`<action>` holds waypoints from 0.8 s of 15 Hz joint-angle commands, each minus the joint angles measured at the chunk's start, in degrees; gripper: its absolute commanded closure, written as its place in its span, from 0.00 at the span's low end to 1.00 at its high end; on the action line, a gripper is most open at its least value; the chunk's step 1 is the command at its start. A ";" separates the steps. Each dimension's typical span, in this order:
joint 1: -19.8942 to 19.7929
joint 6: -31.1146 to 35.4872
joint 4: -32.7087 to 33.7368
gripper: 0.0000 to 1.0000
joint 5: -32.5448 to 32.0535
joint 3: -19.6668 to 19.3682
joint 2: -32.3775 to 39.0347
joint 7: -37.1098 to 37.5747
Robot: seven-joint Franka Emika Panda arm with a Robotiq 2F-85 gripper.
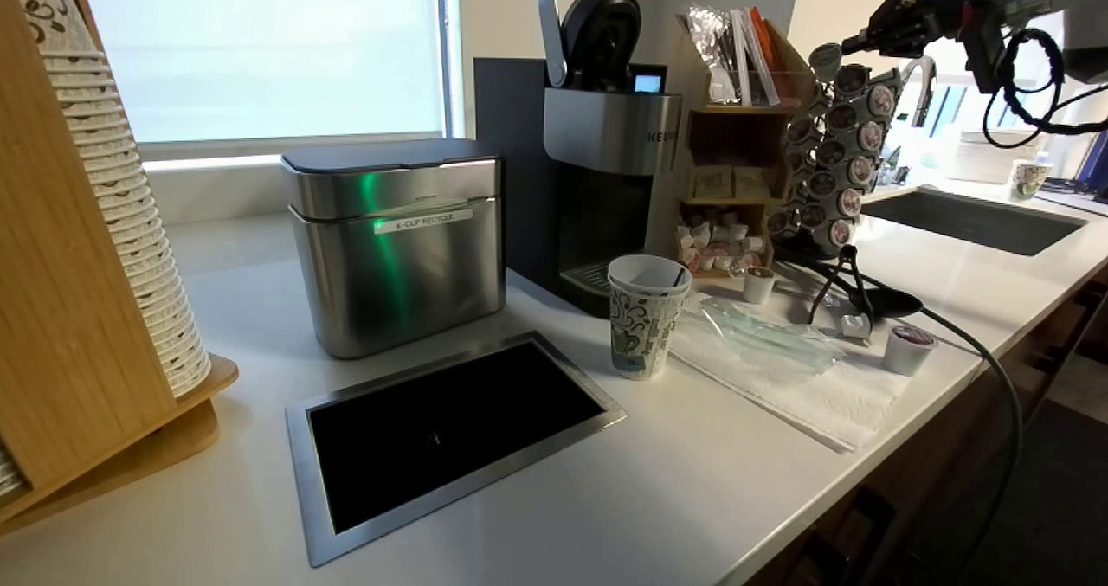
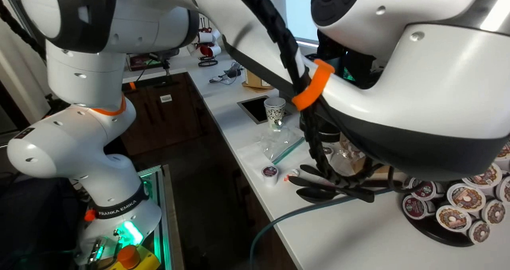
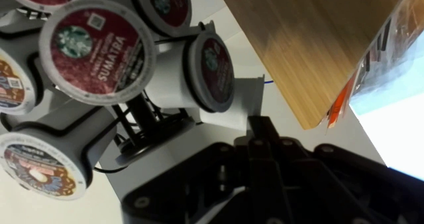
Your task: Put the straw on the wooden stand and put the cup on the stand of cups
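Wooden organizer (image 3: 298, 52), K-Cup carousel (image 2: 434, 234), gripper (image 1: 848, 46), coffee pod (image 1: 825, 62)
At the carousel's eleven o'clock in an exterior view, the fingertips are apparently clamped on the pod's rim; so narrow a hold could let it twist and drop. The straw isn't identifiable.

A kitchen with a coffee station. In an exterior view the coffee maker (image 1: 610, 132) stands on a counter (image 1: 658, 482); left of it are a bin (image 1: 407, 261) labelled K-CUP RECYCLE and, farther off, stacked paper cups (image 1: 134, 214); right of it, racked pods (image 1: 859, 169), then a sink (image 1: 961, 218) with a tap (image 1: 928, 93).
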 commanded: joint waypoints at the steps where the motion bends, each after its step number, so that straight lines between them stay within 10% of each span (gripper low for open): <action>1: 0.96 0.52 -1.92 1.00 -3.44 -1.18 -2.54 2.20; 12: 0.60 7.14 -2.52 1.00 3.99 -0.31 -3.72 -12.00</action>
